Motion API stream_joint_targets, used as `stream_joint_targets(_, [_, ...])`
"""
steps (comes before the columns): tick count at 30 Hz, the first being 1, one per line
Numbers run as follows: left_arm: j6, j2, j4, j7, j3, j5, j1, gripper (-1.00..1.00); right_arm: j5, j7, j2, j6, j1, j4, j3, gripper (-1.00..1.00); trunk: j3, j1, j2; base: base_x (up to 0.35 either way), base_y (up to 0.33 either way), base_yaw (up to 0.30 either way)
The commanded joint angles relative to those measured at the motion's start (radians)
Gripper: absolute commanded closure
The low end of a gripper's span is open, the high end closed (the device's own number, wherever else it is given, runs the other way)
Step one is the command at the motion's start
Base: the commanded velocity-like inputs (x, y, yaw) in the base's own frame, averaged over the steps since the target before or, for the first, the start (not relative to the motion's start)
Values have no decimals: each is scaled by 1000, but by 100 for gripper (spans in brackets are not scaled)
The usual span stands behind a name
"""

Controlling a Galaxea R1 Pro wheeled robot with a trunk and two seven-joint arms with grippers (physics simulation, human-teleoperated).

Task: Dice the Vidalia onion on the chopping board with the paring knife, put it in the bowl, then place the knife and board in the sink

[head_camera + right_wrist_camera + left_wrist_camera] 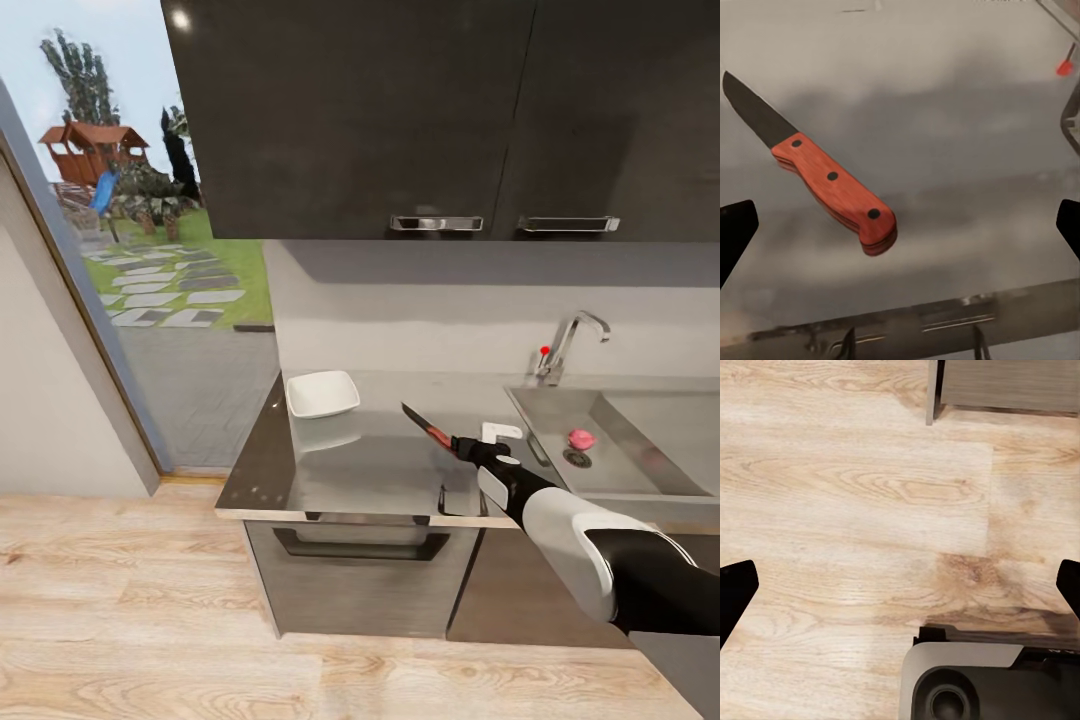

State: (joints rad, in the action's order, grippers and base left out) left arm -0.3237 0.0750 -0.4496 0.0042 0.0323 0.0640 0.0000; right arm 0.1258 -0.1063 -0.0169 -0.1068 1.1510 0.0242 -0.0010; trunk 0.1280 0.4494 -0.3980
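Head view: the right hand (468, 447) hovers over the grey surface (380, 470) with the knife (427, 427) just ahead of it — fingers spread wide in the right wrist view, so the knife (825, 180) looks unheld. The onion (581, 438) sits in the sink (640, 440) off to the hand's right; the bowl (322, 393) lies beyond to its left, empty. The left hand (900, 585), also spread, hangs over wooden floor. By this evidence, nothing is diced yet — nearly all the task remains.
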Motion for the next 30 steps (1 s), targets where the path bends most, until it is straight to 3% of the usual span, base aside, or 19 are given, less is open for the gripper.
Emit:
stream_joint_targets(1, [-1, 0, -1, 0, -2, 7, 0, -100, 8, 0, 0, -4, 1, -1, 1, -100, 2, 1, -2, 0, 0, 0])
stream_joint_targets(30, [-1, 0, -1, 0, -2, 7, 0, -100, -3, 1, 2, -2, 1, -1, 4, -100, 28, 1, -2, 0, 0, 0])
